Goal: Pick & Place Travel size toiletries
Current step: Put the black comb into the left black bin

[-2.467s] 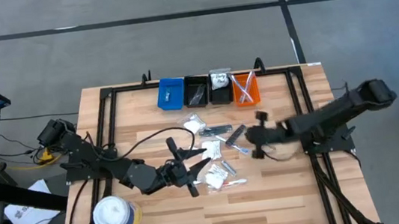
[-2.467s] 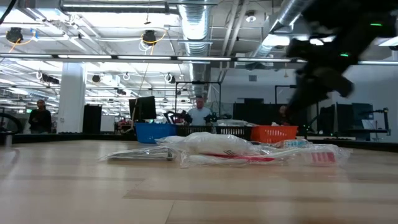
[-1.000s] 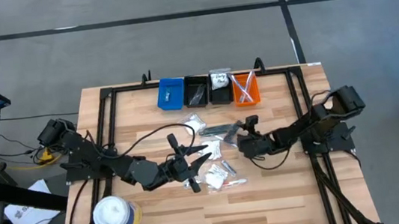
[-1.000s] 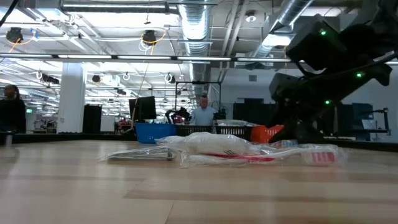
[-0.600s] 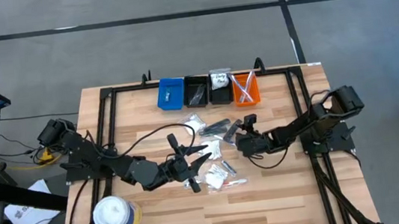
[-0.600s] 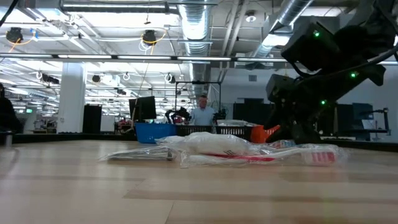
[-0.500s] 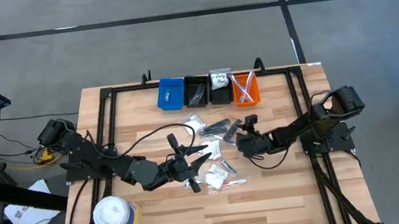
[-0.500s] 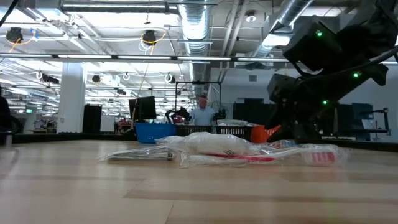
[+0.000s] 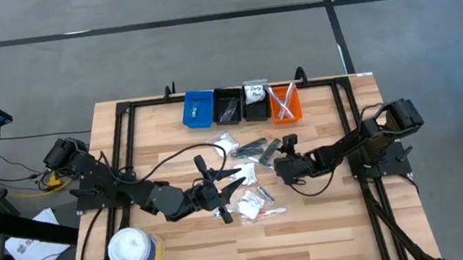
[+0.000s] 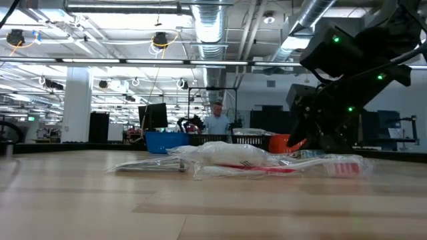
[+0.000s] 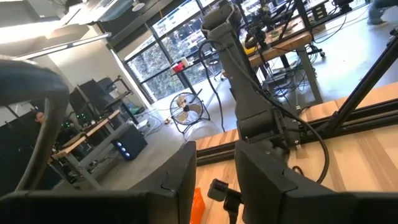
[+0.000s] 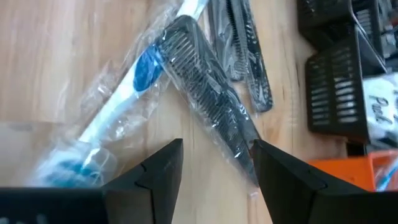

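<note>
The travel size toiletries (image 9: 246, 181) lie in a loose pile on the wooden table's middle: clear sachets, wrapped black combs and toothbrushes. My right gripper (image 12: 214, 165) is open, slanting down over the pile's right side (image 9: 275, 155). Its fingers stand on either side of one end of a wrapped black comb (image 12: 205, 87), which lies flat on the table. A wrapped blue toothbrush (image 12: 134, 74) lies beside the comb. My left gripper (image 11: 216, 180) hangs level above the pile's left side (image 9: 223, 190), open by a narrow gap with nothing between its fingers. My right gripper's fingers straddle the wrapped comb's end (image 12: 244, 152), slanting down from the table's right. I cannot tell whether a finger (image 12: 280, 177) touches the wrap. The comb lies flat on the table.
Blue (image 9: 198, 107), black (image 9: 229, 106) and orange (image 9: 284, 104) bins stand in a row at the far edge. Another bin (image 9: 255, 99) between the last two holds white items. A white tub (image 9: 131, 248) stands near the front left corner. Bare wood lies along the near edge.
My right gripper has stayed over the pile's right side and has turned slightly at the wrist. My left gripper has kept still.
</note>
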Tool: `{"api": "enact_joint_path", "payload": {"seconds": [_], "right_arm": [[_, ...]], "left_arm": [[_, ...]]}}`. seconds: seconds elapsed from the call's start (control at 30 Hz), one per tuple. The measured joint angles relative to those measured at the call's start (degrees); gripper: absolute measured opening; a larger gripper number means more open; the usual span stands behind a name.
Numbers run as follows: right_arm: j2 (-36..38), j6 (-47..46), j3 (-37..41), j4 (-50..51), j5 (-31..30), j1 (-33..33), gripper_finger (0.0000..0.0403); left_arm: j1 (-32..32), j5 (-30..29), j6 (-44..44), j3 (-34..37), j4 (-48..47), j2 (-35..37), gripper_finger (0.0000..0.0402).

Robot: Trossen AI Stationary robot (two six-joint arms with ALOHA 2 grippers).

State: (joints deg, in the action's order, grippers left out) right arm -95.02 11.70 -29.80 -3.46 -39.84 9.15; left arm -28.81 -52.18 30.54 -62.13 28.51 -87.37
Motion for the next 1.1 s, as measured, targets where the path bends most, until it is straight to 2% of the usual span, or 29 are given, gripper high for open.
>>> {"api": "enact_joint_path", "payload": {"seconds": [0.4, 0.83, 0.97, 1.1], "right_arm": [[-0.22, 13.77, -2.77, 1.36, -0.49, -6.94, 0.0181], [-0.42, 18.35, -4.0, 0.45, -0.25, -12.31, 0.0163], [-0.39, 21.2, -4.02, -0.23, 2.39, -12.33, 0.0149], [-0.74, 23.1, -4.15, -2.11, 2.46, -12.35, 0.0127]], "left_arm": [[-0.01, 0.0, 0.01, 0.0, 0.0, 0.0, 0.0104], [-0.01, 0.0, 0.01, 0.0, 0.0, 0.01, 0.0104], [-0.01, 0.0, 0.01, 0.0, 0.0, 0.0, 0.0104], [-0.01, 0.0, 0.01, 0.0, 0.0, 0.0, 0.0104]]}}
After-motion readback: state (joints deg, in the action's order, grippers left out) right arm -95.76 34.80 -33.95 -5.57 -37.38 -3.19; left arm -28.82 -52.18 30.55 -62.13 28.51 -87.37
